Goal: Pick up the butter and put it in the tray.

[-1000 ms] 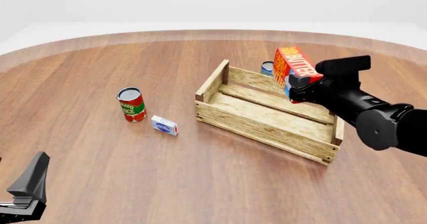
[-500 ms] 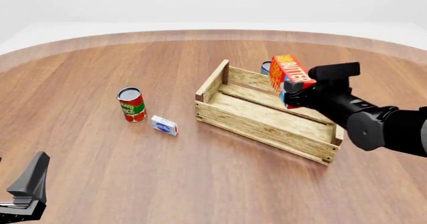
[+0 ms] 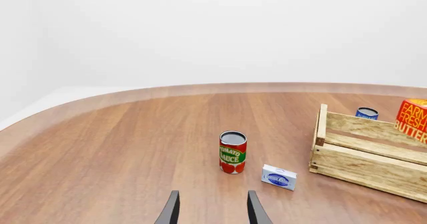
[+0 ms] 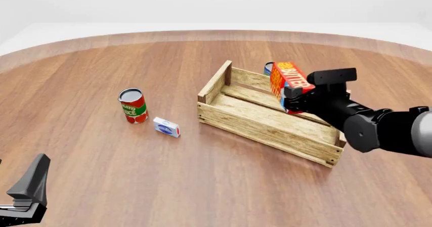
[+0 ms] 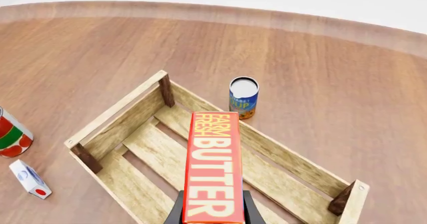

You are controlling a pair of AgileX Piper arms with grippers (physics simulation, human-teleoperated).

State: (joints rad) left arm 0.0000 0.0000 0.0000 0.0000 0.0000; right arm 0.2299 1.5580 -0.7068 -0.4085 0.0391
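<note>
Left gripper (image 4: 27, 196) parked at the near-left table edge, jaws apart on nothing, no part in this step. Next right: tomato sauce can (image 4: 133, 105) upright, small blue-white box (image 4: 166, 127) just beside it, both well apart from the tray (image 4: 229, 117). Neither moved over the last second.

Tray sits centre-right, slats bare, nothing lying in it yet. Blue can (image 5: 243, 97) stands just outside its far wall.

Change: the butter (image 4: 290, 85) has come down and leftward over the last second, from above the tray's far-right side to low over the interior, and has kept about the same steep tilt. Right gripper (image 5: 212, 215) is clamped on the carton's near end; the wrist view shows the carton pointing out over the tray floor, lettering up. In the front view its upper part overlaps the far wall; can't tell if it touches the slats.

Judgement: transport about done. Remaining is a short lowering and release. Risk: carton catching the far wall or landing propped on it.
</note>
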